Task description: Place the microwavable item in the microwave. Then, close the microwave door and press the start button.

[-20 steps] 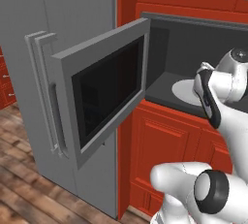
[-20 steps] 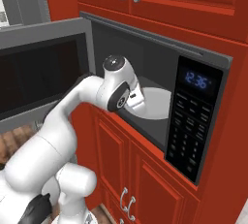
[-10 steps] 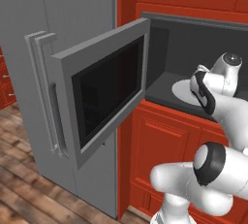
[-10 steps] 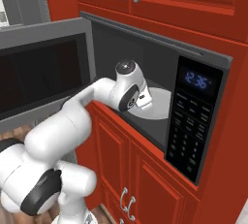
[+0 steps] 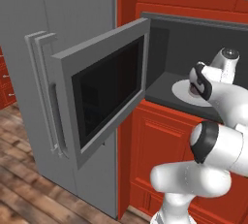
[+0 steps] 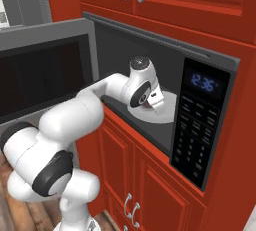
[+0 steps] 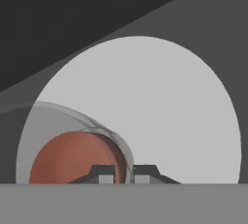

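nearest the base, the microwave door [image 5: 104, 89] hangs swung wide open to the left, dark glass in a grey frame, thin curved handle [image 5: 57, 120] on its free edge. behind the door stands a tall grey fridge [image 5: 58, 19]. red cabinets [image 6: 165, 195] sit under and over the microwave [image 6: 165, 60].

white arm reaches in over the front lip of the cavity floor. gripper [image 7: 123, 175] sits low over the middle of the round white plate [image 7: 164, 102]; in the right base view it is around the plate's middle. jaws nearly together, just a thin slot between the fingertips [image 7: 100, 174], and that slot pinches the wall of a clear glassy cup; reddish-brown microwavable item [image 7: 72, 157] shows inside it, just left of the tips. cup looks to rest near the plate's middle, well inside its rim; can't tell if it's fully set down. from the left base view a bit of red [image 5: 194, 91] peeks beside the hand.

farther right, the control panel [image 6: 197, 125] w/ blue clock digits and rows of buttons.
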